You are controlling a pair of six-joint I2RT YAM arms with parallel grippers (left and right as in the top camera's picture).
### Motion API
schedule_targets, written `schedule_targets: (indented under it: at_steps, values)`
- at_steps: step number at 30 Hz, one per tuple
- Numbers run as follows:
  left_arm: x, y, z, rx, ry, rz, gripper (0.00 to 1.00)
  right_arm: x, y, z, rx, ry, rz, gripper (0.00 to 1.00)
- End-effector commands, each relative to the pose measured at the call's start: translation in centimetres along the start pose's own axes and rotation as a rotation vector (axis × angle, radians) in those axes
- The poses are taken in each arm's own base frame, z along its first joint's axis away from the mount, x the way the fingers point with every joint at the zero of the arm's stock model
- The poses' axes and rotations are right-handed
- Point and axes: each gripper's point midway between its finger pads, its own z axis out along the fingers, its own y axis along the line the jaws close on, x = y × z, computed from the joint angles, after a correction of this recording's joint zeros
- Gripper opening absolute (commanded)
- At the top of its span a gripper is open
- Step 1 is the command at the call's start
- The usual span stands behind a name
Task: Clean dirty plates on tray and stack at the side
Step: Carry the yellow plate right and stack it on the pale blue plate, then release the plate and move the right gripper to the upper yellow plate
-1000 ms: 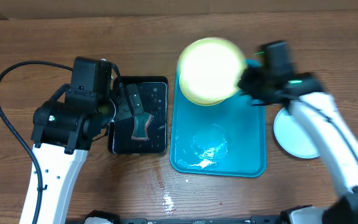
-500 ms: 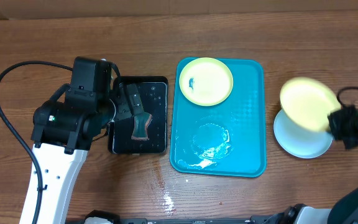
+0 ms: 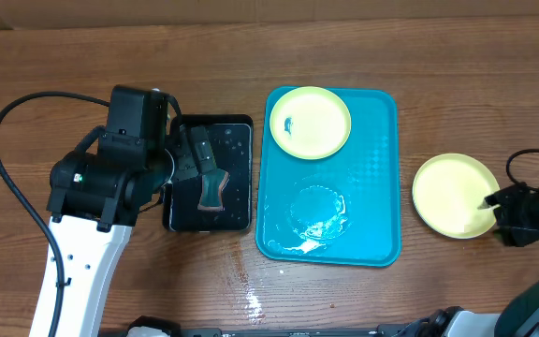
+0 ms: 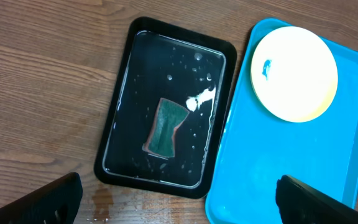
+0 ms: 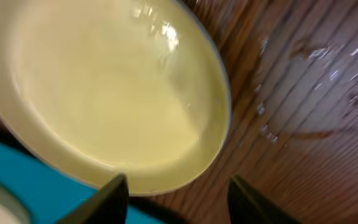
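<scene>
Peering close, the right wrist camera showed the right tool (image 5: 178,186) spread apart, gripping nothing, at the rim of a plate (image 5: 104,87) on the surface beside the tray (image 3: 372,187); anything beneath was hidden. Overhead, a blue-smudged plate (image 3: 310,122) sat in the tray's far corner. The left tool (image 4: 179,180) hung wide and empty above the black tray (image 4: 120,124).

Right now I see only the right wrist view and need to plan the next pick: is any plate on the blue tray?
Observer: Yes, one plate sits in the far left corner of the tray.
Operator: Is it dirty?
Observer: A small blue smudge marks its left side.
Operator: Where is the sponge?
Observer: The sponge lies in the black tray, below the open left tool.
</scene>
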Motion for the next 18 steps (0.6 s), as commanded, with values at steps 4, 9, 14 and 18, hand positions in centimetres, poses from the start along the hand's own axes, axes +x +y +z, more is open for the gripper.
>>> schedule_targets:
  at_steps: [4,9,14,18]
  values:
    - [-0.5,-0.2,-0.8,0.019,-0.023,0.006,1.00,3.8,7.6,-2.9,-0.195,0.027,-0.425,0.55]
    - [-0.5,-0.2,-0.8,0.019,-0.023,0.006,1.00,8.9,14.9,-4.8,-0.259,-0.034,-0.779,0.56]
    - [-0.5,-0.2,-0.8,0.019,-0.023,0.006,1.00,11.0,21.8,-4.7,-0.315,-0.271,-1.023,0.77]
    - [-0.5,-0.2,-0.8,0.019,-0.023,0.006,1.00,12.3,25.4,-3.2,-0.333,-0.358,-1.107,0.77]
